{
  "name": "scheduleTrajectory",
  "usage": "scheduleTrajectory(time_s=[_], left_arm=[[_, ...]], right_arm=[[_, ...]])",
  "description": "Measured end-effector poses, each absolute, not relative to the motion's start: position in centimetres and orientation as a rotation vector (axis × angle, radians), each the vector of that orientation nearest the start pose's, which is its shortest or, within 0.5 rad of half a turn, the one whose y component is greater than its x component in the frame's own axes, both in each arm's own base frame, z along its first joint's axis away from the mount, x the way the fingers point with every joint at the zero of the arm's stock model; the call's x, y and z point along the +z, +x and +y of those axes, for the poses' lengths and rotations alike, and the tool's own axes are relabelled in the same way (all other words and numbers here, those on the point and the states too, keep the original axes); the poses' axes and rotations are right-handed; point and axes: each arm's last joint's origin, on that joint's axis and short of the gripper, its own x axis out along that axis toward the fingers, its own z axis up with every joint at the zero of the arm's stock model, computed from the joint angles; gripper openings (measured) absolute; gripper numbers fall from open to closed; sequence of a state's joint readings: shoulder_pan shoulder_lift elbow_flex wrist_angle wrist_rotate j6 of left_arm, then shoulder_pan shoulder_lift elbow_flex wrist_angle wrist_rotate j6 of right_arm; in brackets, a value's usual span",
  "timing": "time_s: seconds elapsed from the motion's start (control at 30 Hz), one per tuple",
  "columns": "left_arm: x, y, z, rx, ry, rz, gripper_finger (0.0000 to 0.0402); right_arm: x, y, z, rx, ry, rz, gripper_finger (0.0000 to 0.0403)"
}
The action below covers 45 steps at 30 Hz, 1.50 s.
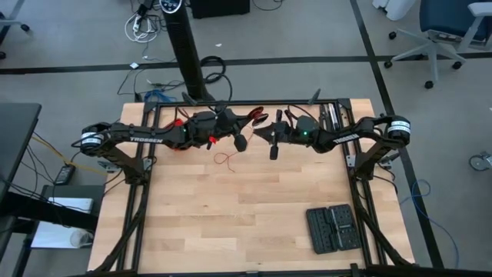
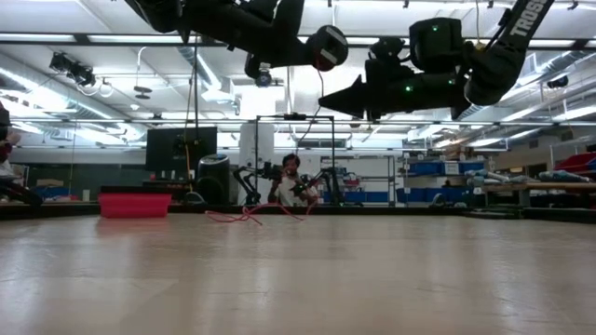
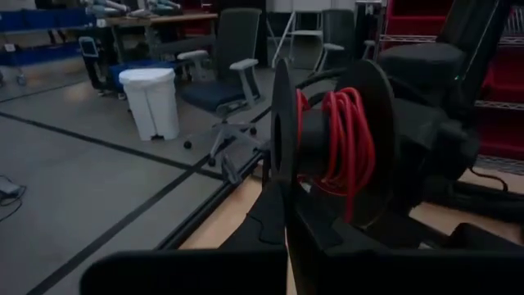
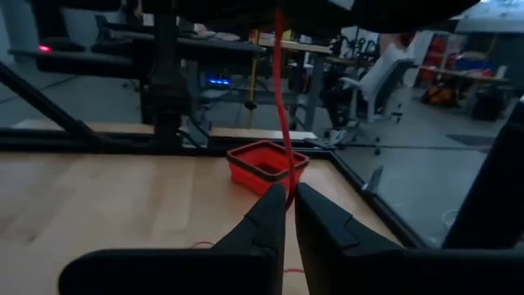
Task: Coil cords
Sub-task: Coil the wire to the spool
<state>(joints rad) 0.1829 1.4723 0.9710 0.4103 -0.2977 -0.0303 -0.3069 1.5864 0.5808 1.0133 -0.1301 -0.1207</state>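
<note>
Red thin flexible wire (image 4: 280, 98) sits pinched in our right gripper (image 4: 288, 201); left gripper (image 3: 286, 246), clamped on the black spool (image 3: 360, 139), risks snagging slack

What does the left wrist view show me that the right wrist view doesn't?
Only the left wrist view: a black spool with red wire wound on it, held by the left gripper. Only the right wrist view: the right gripper pinching a taut strand running upward, and a red box on the table. Both show the same red wire.
</note>
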Motion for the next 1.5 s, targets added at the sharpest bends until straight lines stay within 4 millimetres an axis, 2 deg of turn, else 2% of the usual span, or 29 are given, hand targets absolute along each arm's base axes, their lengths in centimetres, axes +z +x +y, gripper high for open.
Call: scheduleTrajectory(time_s=[0.17, 0.33, 0.53, 0.97, 1.23, 1.5], left_arm=[[29.6, 32.6, 6.9, 0.482, -0.025, 0.054, 0.0001], [29.5, 32.6, 6.9, 0.472, -0.025, 0.055, 0.0001], [29.6, 32.6, 6.9, 0.469, -0.024, 0.05, 0.0001], [29.5, 32.6, 6.9, 0.468, -0.025, 0.064, 0.0001], [29.4, 32.6, 6.9, 0.473, -0.025, 0.067, 0.0001], [29.4, 32.6, 6.9, 0.474, -0.026, 0.066, 0.0001]], right_arm=[[18.7, 29.1, -8.7, -0.169, -0.102, 0.038, 0.0028], [17.1, 29.7, -8.9, -0.168, -0.042, 0.053, 0.0022], [15.6, 30.1, -8.8, -0.089, -0.013, 0.091, 0.0029], [16.2, 30.3, -8.7, -0.091, -0.08, 0.045, 0.0128], [16.6, 30.6, -7.5, -0.034, -0.107, 0.007, 0.0129], [17.3, 31.2, -7.7, -0.058, -0.113, -0.013, 0.0104]])
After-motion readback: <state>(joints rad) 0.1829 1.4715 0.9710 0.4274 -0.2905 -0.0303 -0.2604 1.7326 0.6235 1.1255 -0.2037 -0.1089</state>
